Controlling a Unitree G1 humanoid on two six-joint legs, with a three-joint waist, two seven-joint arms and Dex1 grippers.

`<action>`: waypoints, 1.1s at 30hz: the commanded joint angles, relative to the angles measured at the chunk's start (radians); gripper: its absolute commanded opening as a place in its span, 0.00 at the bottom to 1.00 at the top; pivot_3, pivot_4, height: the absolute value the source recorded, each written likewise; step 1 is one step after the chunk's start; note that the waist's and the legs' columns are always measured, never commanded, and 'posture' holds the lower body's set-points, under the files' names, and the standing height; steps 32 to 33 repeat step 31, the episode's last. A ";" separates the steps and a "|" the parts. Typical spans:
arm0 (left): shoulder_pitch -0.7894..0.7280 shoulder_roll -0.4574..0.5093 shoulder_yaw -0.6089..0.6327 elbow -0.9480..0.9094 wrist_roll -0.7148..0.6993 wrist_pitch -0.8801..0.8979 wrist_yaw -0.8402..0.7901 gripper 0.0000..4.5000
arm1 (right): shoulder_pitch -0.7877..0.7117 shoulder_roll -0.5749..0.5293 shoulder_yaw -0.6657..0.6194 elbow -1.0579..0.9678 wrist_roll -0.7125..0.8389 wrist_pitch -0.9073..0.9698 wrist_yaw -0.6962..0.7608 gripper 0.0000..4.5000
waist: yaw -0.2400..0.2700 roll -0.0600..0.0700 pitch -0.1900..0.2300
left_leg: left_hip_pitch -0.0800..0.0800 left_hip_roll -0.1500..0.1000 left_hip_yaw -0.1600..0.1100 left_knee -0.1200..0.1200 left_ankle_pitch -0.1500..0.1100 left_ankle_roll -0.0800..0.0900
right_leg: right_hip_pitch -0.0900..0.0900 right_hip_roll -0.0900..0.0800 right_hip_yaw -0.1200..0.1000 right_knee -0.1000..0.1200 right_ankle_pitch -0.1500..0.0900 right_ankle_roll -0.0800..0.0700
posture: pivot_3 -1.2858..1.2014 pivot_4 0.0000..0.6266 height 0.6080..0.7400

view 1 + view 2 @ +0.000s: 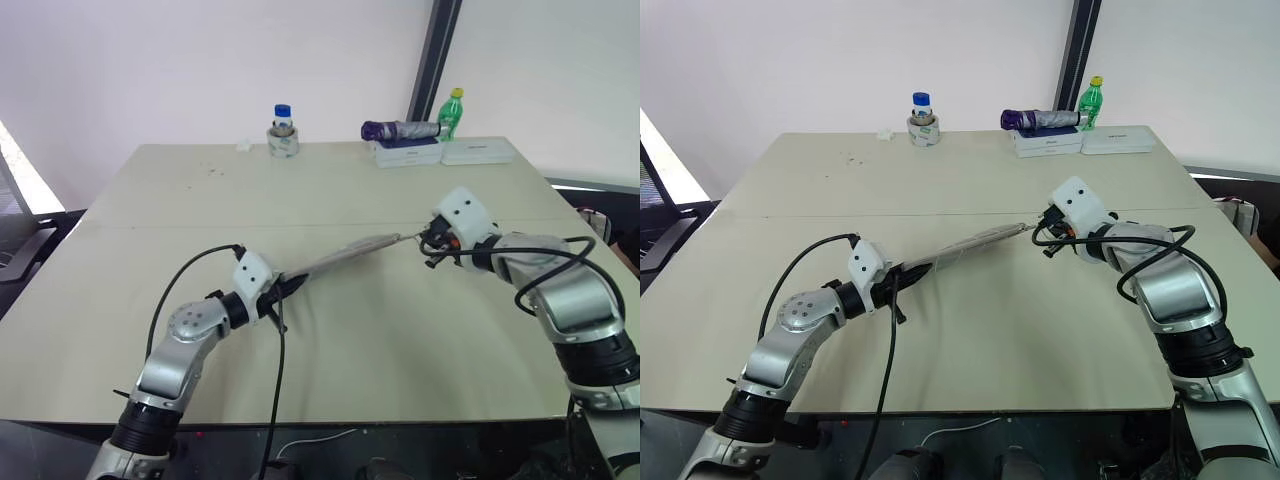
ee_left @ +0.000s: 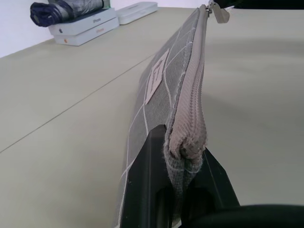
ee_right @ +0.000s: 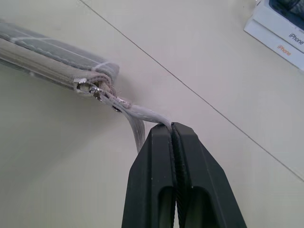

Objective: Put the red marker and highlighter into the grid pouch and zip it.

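Your left gripper (image 1: pixel 291 285), low and left of centre, is clamped on one end of the grid pouch (image 1: pixel 345 254), which stretches edge-up across mid-frame above the table (image 1: pixel 200 200). Right of centre, your right gripper (image 3: pixel 172 129) is pinched tight on the zipper's pull cord (image 3: pixel 142 114).

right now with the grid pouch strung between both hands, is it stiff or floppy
Probably floppy: the grid pouch is soft grey fabric, spanning straight only because the left hand pinches one end while the right hand pulls its cord. Likely light, since a thin cord carries that end.
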 commanded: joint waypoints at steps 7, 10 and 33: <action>0.013 0.047 0.006 -0.023 0.020 -0.034 -0.019 0.26 | 0.089 -0.059 -0.052 -0.087 0.043 -0.138 0.153 0.45 | 0.005 0.000 0.000 | 0.000 0.000 0.000 0.000 0.000 0.000 | 0.000 0.000 0.000 0.000 0.000 0.000 | 0.52 0.24 1.00; 0.027 0.063 0.012 -0.035 0.040 -0.042 -0.016 0.58 | 0.140 -0.079 -0.086 -0.087 0.043 -0.176 0.171 0.79 | 0.007 0.000 0.000 | 0.000 0.000 0.000 0.000 0.000 0.000 | 0.000 0.000 0.000 0.000 0.000 0.000 | 0.52 0.24 1.00; 0.362 0.249 0.397 -0.114 -0.141 0.070 -0.053 0.70 | 0.404 -0.116 -0.351 0.033 0.186 -0.363 0.334 0.81 | 0.009 0.001 0.000 | 0.001 0.000 0.000 0.000 -0.004 0.006 | 0.002 0.000 0.000 -0.001 0.000 0.000 | 0.52 0.24 1.00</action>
